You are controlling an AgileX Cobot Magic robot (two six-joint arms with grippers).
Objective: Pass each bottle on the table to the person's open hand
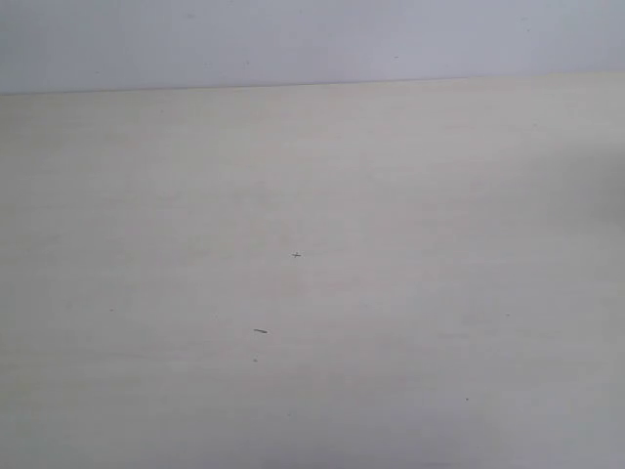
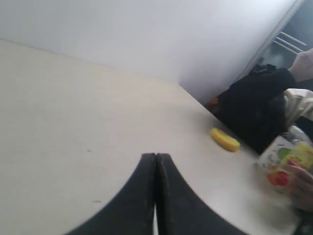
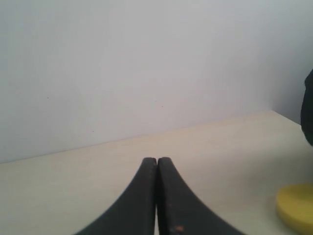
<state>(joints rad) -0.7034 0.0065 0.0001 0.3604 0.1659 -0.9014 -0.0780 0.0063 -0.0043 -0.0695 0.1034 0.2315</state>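
Your left gripper (image 2: 156,157) and right gripper (image 3: 157,160) both have their jaws pressed together. A blurred, white, fruit-printed bottle (image 2: 285,164) stands at the table (image 1: 391,195) edge in a person's hand (image 2: 304,185). A yellow object (image 2: 225,139) lies nearby.

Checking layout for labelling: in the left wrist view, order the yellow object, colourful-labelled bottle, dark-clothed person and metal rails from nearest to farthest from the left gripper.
1. yellow object, lying on the table ahead, and colourful-labelled bottle, off to the side at the table's edge: too close to call.
2. dark-clothed person, just beyond that edge.
3. metal rails, far background.
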